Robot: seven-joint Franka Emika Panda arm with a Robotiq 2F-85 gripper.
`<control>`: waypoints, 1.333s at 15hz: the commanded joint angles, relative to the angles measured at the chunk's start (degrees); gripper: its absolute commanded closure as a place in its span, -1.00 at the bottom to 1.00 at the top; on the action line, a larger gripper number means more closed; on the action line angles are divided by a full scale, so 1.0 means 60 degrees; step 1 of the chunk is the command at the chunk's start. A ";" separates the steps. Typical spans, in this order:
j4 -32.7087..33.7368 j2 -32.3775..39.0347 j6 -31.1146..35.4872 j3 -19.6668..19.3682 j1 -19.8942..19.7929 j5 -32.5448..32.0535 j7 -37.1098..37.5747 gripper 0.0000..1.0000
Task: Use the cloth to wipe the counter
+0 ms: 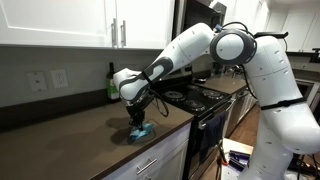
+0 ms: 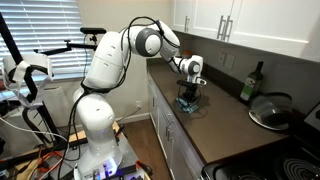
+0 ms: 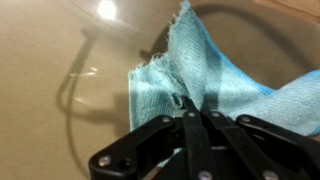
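A light blue cloth (image 3: 200, 75) lies bunched on the dark brown counter (image 1: 70, 135). My gripper (image 3: 197, 100) is shut on the cloth, pinching a fold of it from above. In both exterior views the gripper (image 1: 138, 118) (image 2: 189, 95) stands upright over the cloth (image 1: 140, 131) (image 2: 190, 104), which touches the counter near its front edge. The fingertips are partly buried in the fabric.
A dark green bottle (image 1: 111, 82) (image 2: 249, 83) stands at the wall behind the cloth. A black stove (image 1: 200, 97) adjoins the counter, which holds a pot lid (image 2: 270, 108). White cabinets (image 1: 90, 20) hang above. Wall outlets (image 1: 48, 79) sit on the backsplash.
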 commanded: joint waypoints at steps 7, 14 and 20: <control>0.0478 0.1081 0.0826 0.0721 0.0559 -0.0002 -0.1189 0.93; 0.1400 0.1619 0.1098 0.0670 0.0969 -0.0400 -0.1284 0.93; 0.2461 0.2110 0.1307 0.0348 0.0761 -0.0353 -0.1125 0.93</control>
